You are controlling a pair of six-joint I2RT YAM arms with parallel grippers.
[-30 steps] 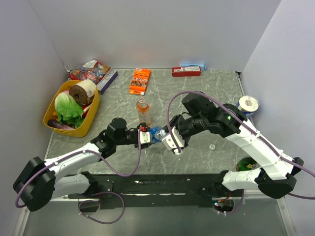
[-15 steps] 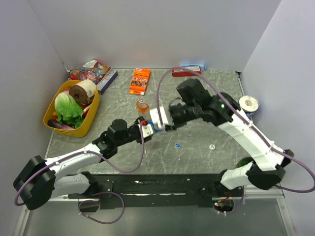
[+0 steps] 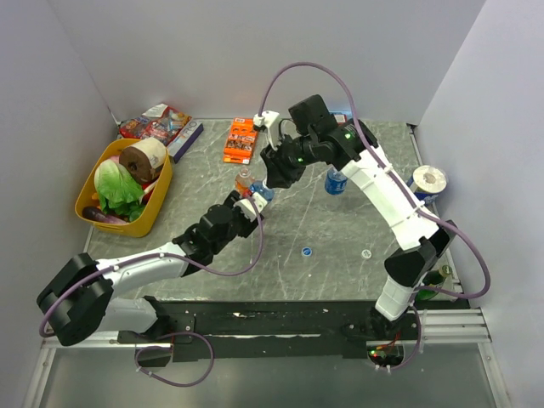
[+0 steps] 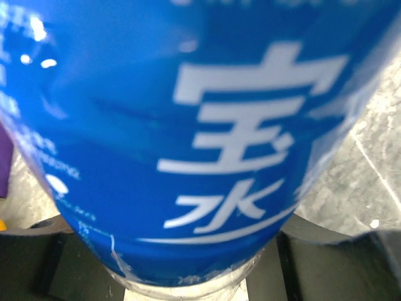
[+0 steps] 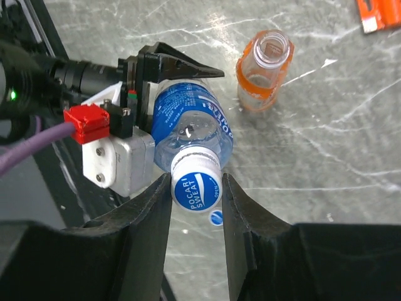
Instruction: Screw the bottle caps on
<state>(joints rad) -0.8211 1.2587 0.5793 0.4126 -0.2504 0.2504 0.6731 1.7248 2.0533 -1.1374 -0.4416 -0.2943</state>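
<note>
Clamping the blue-label bottle (image 5: 188, 113) by its body, left claw (image 3: 251, 206) holds it just beside the uncapped orange bottle (image 5: 264, 69) standing on the table (image 5: 351, 138); right claw (image 5: 196, 194) pinches from both sides the blue cap (image 5: 196, 187) seated on the held bottle's neck.

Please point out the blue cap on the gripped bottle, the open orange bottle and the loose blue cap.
Blue cap on the gripped bottle (image 5: 196, 188): right wrist view, its printed top.
Open orange bottle (image 5: 264, 72): right wrist view, its orange shoulder.
Loose blue cap (image 3: 305, 252): top external view, its middle.
</note>
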